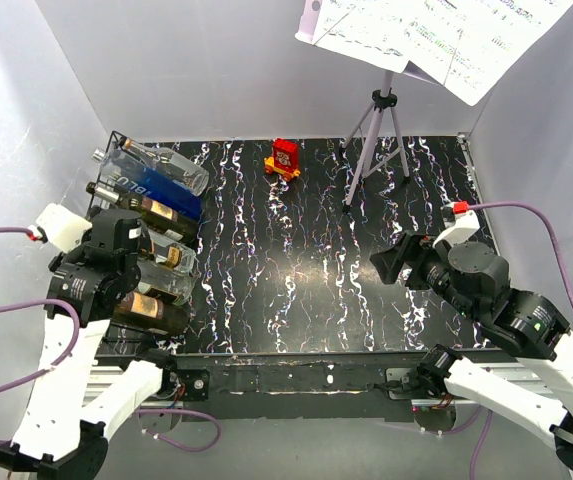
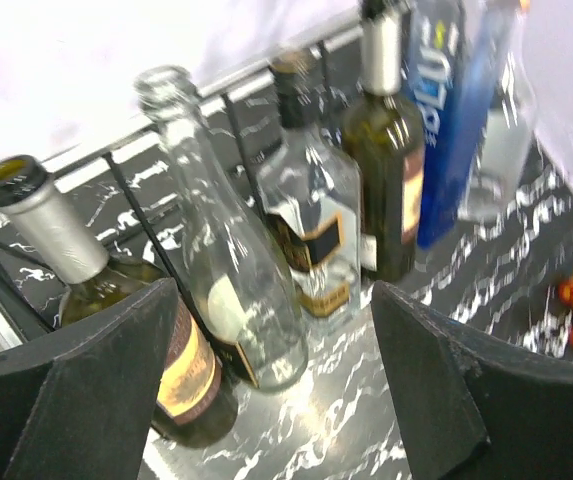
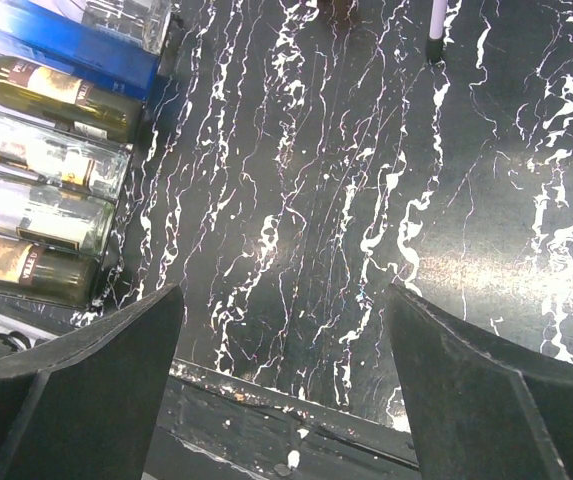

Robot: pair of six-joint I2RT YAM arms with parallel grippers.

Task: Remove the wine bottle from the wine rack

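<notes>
The black wire wine rack (image 1: 113, 138) stands at the table's left edge with several bottles lying in it. They include a dark wine bottle with a yellow label (image 1: 154, 312), clear bottles (image 1: 166, 285), a dark green bottle (image 1: 151, 210) and a blue bottle (image 1: 156, 190). My left gripper (image 1: 126, 240) hovers over the rack, open and empty. In the left wrist view its fingers (image 2: 96, 380) frame the yellow-label bottle (image 2: 181, 370) and a clear bottle (image 2: 231, 270), and the rack wires (image 2: 126, 185) show. My right gripper (image 1: 391, 265) is open and empty over mid-table.
A grey tripod music stand (image 1: 378, 135) with sheet music (image 1: 436, 35) stands at the back right. A small red toy (image 1: 286, 158) sits at the back centre. White walls enclose the table. The right wrist view shows the bottles (image 3: 36, 210) at left and the table's front edge (image 3: 266, 390).
</notes>
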